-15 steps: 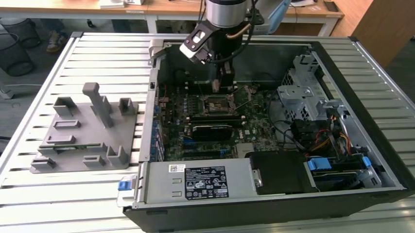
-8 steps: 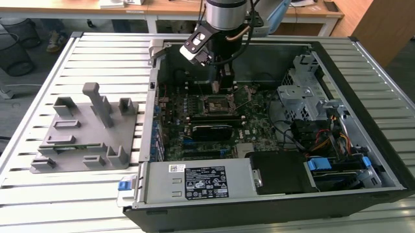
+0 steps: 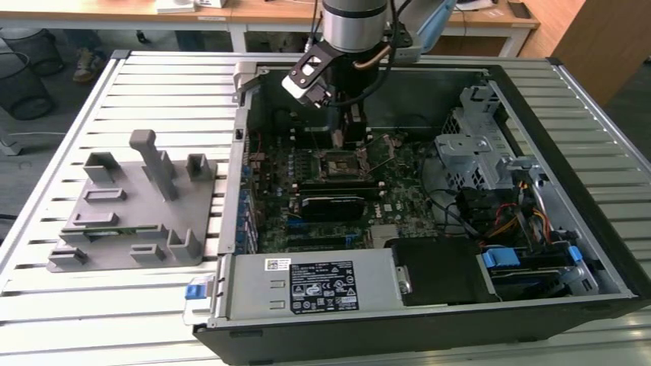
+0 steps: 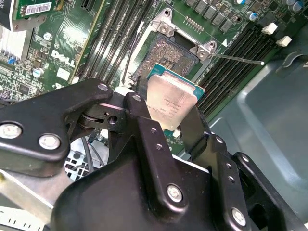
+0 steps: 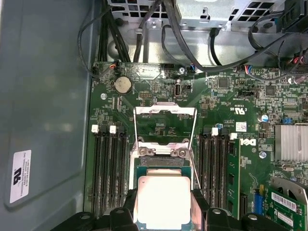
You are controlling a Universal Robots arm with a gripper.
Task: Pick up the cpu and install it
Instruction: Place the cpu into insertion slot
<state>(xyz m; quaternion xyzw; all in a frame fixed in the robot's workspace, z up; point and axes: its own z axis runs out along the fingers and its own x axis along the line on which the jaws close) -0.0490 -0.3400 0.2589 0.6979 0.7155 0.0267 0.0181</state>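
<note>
Fingers (image 4: 142, 120) of the end effector (image 4: 167, 120) are clamped on two opposite edges of the cpu (image 4: 171, 96), whose silver metal top faces the cameras in both wrist views (image 5: 163, 199). The chip is held just short of the open socket (image 4: 168, 55), not seated in it; the socket's bare contact field shows right beyond the chip's far edge. Past that, the socket's metal load plate (image 5: 165, 122) stands hinged up, and its thin lever (image 4: 236, 58) juts out to one side. Rows of memory slots (image 5: 108, 168) flank the end effector on both sides, all on the green motherboard (image 5: 231, 96). Farther off, a coin cell battery (image 5: 121, 84) sits on the board near the cables. In the exterior view the end effector (image 3: 351, 126) reaches down into the open computer case (image 3: 610, 290), directly over the socket (image 3: 341, 164). Well away, toward the exterior view's left, a grey plastic fixture (image 3: 142, 206) stands on the slatted tabletop (image 3: 112, 305).
</note>
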